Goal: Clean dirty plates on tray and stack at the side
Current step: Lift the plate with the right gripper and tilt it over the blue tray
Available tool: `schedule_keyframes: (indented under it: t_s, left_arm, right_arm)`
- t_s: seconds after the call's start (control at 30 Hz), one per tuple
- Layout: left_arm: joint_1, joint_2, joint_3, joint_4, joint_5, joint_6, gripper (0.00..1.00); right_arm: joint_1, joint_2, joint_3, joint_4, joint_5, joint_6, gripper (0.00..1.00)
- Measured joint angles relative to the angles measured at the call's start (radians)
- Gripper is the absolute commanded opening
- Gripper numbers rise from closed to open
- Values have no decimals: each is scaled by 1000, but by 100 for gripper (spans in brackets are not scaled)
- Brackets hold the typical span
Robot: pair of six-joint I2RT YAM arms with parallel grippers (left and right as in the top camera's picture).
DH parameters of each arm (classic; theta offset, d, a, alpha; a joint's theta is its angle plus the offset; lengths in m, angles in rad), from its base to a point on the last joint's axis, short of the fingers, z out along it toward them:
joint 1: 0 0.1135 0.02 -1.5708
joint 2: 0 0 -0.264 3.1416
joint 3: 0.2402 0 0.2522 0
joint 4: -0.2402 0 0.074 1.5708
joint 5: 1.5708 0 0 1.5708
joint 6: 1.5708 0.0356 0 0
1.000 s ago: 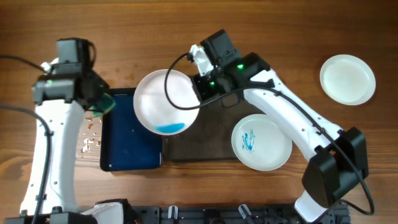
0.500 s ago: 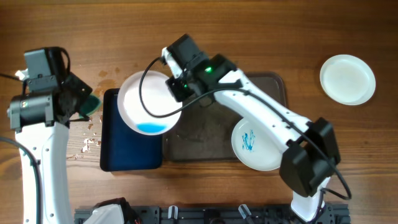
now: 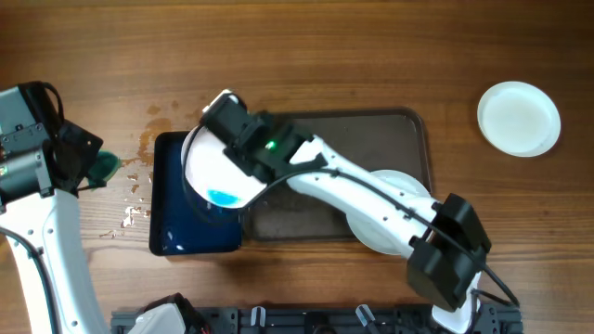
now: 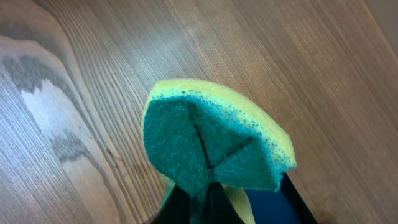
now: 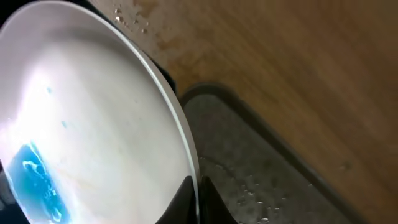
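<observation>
My right gripper point(image 3: 244, 158) is shut on the rim of a white plate point(image 3: 212, 167) with a blue smear. It holds the plate tilted over the small dark blue tray point(image 3: 181, 232). In the right wrist view the fingers point(image 5: 196, 193) pinch the plate's edge point(image 5: 93, 124) above the grey-brown tray point(image 5: 249, 155). A second plate point(image 3: 406, 183) lies on that tray point(image 3: 408, 125), mostly hidden under my right arm. A third, unmarked plate point(image 3: 519, 118) rests on the table at the far right. My left gripper point(image 3: 93, 169) is shut on a green and yellow sponge point(image 4: 211, 143), left of the blue tray.
Water drops and specks point(image 3: 135, 199) dot the wood between my left arm and the blue tray. My right arm stretches diagonally across the grey-brown tray. A corner of the blue tray point(image 4: 267, 208) shows under the sponge in the left wrist view.
My right arm has carried the plate leftward, from the grey-brown tray's left end to over the blue tray. My left arm has drawn back to the left with the sponge.
</observation>
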Motion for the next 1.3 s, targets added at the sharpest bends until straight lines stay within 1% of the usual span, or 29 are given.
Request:
schedule_keyframes:
  t_s: [0.3,0.43,0.57,0.8,1.07,1.3]
  left_arm:
    - [7,0,0,1,0,0,4]
    - [7,0,0,2,0,0,4]
    - [7,0,0,3,0,0,4]
    - [7,0,0,3,0,0,4]
    - [7,0,0,3,0,0,4]
    - [7,0,0,3,0,0,4]
  right_arm:
    - [127,0,28,34,274,-109,5]
    - [204,0,29,92,419,-211,5]
    - [252,0,31,166,513,-309,5]
    - [317,0,31,231,615,-453,5]
    - [341,0,31,273,681,-535,5]
    - [356,0,32,337,737,-567,4]
